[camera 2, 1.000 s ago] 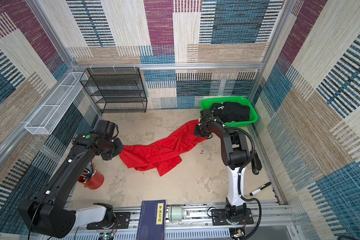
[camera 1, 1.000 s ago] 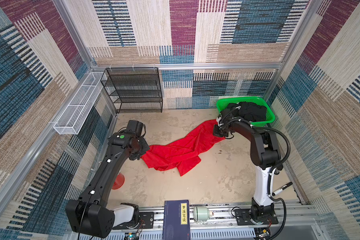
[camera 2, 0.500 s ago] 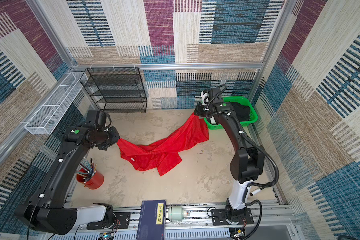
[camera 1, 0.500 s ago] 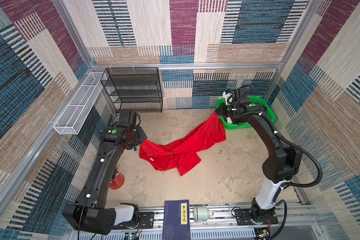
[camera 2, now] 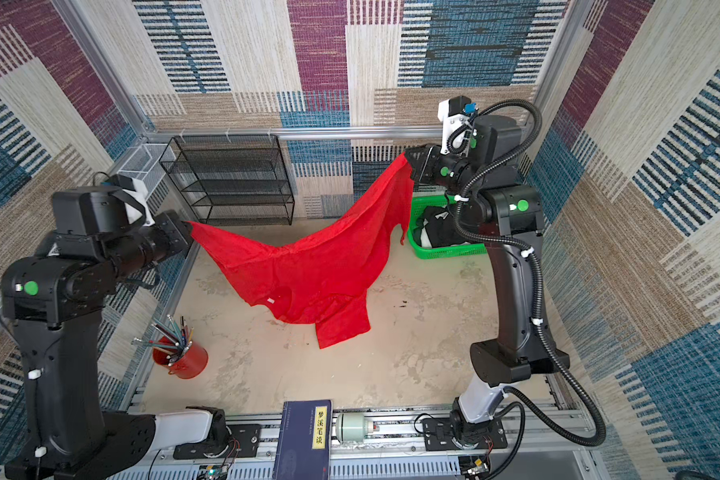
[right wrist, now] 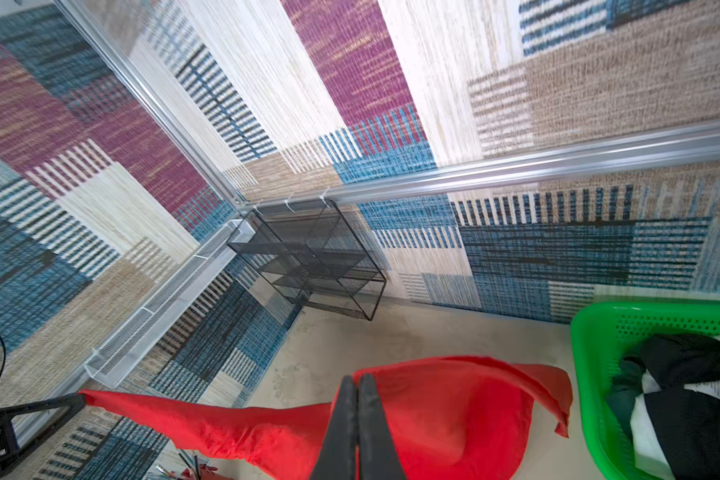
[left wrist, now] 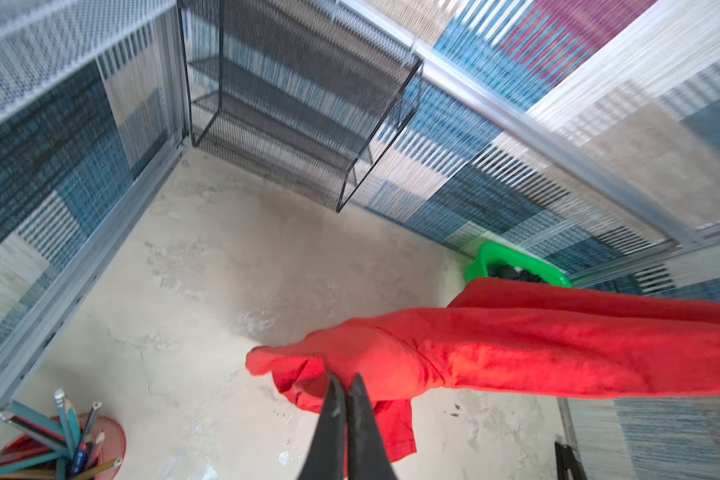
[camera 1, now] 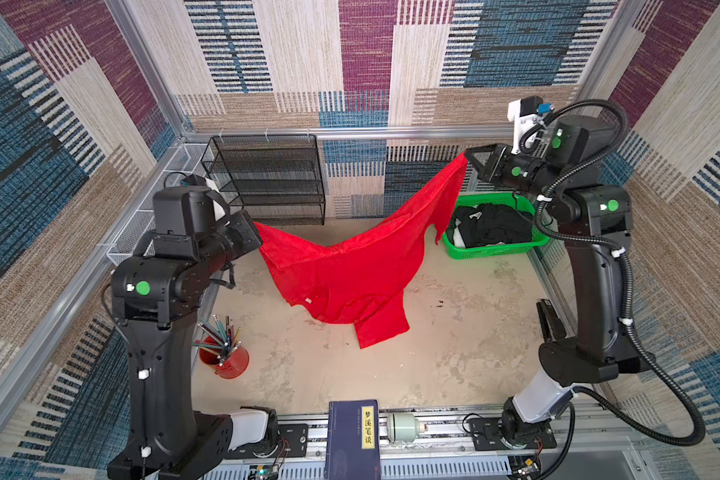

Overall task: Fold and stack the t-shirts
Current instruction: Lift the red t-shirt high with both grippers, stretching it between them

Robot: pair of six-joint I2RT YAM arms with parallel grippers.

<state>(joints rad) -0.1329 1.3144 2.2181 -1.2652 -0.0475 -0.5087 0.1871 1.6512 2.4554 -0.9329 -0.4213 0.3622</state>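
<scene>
- T-shirt (camera 1: 350, 270), red: we see its long axis running left to right, right end higher, middle sagging.
- Left gripper (camera 1: 253, 232) and right gripper (camera 1: 471, 157) each clamp an opposite edge.
- Bench (camera 1: 454, 340) lies open nearer us.

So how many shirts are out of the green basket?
1: the red t-shirt, strung between the left tool and right tool. Black clothes lie in the green basket; their number is hidden.

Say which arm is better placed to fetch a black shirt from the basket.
Right: the right tool hangs near the green basket of black shirts; left tool is across the table. Both grip the red shirt.
</scene>
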